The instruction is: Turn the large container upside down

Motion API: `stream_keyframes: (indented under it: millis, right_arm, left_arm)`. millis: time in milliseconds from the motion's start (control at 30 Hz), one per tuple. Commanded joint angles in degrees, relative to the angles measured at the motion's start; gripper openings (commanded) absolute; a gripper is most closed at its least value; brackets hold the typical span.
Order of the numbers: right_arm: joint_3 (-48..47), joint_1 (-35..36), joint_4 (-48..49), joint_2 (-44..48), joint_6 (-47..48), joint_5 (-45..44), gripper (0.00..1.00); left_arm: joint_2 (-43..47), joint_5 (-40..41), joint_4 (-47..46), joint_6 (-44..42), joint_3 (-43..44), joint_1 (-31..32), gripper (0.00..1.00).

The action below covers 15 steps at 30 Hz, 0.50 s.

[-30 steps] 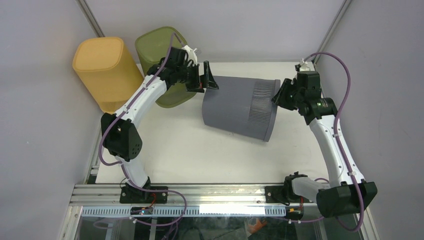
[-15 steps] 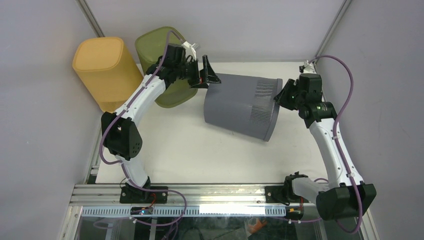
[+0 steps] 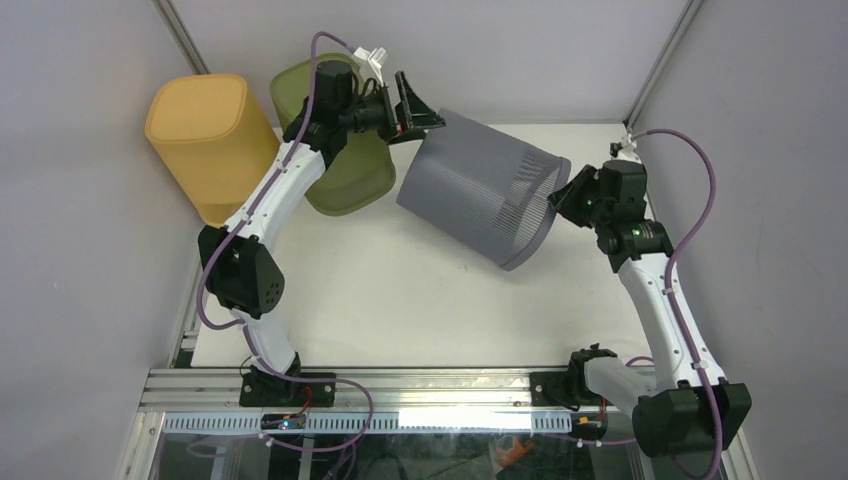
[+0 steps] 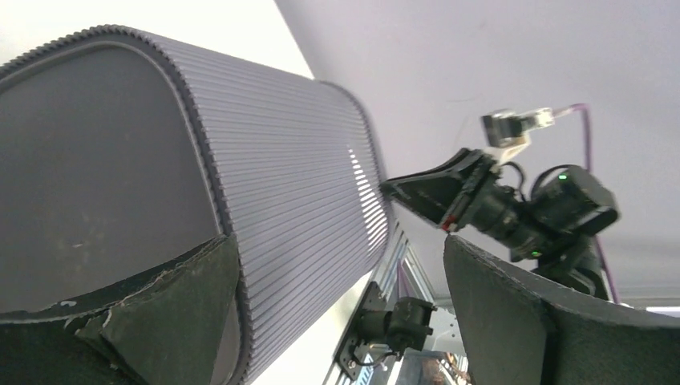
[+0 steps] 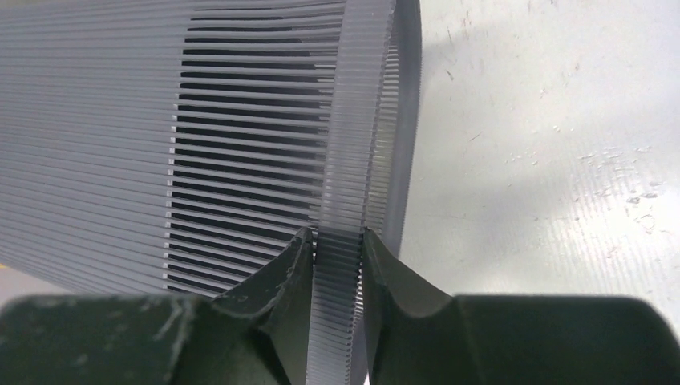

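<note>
The large grey ribbed container (image 3: 480, 195) is tilted, its closed base raised toward the back left and its open mouth facing down to the right. My left gripper (image 3: 420, 112) is open at the base edge, and in the left wrist view (image 4: 337, 241) one finger (image 4: 160, 313) rests against the container's flat base (image 4: 88, 168). My right gripper (image 3: 562, 195) is shut on the container's rim. In the right wrist view (image 5: 337, 237) the slatted rim wall (image 5: 357, 120) is pinched between both fingers.
A yellow container (image 3: 210, 140) and an olive green container (image 3: 350, 185) stand upside down at the back left, close to the left arm. Grey enclosure walls stand at the back and sides. An aluminium rail (image 3: 420, 385) runs along the near edge.
The left gripper has risen and moved back, lifting the container's base end. The container has tilted so its mouth points lower right. The right gripper shifted slightly down with the rim.
</note>
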<state>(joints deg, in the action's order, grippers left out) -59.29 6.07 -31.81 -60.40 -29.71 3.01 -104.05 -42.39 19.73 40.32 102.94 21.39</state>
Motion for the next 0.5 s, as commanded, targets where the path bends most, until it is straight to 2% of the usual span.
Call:
stream_keyframes:
  millis: [0,167,300,467]
  right_arm:
    - [5.19,1.94,1.95,-0.36,-3.89,7.93,0.27]
    - [11.14,1.94,7.43,0.13,-9.57,9.28,0.26]
    - [17.12,1.94,12.23,2.91,-13.74,6.71,0.26]
    - [20.42,1.95,13.05,3.96,-14.62,4.94,0.47]
  left_arm:
    - [1.19,-12.42,-11.08,7.87,5.34,4.19,0.99]
    - [-0.61,-12.72,-14.62,10.42,5.52,6.97,0.99]
    - [-2.04,-12.79,-17.04,11.98,5.52,9.39,0.99]
    - [-4.88,-12.91,-20.42,14.68,5.47,12.46,0.99]
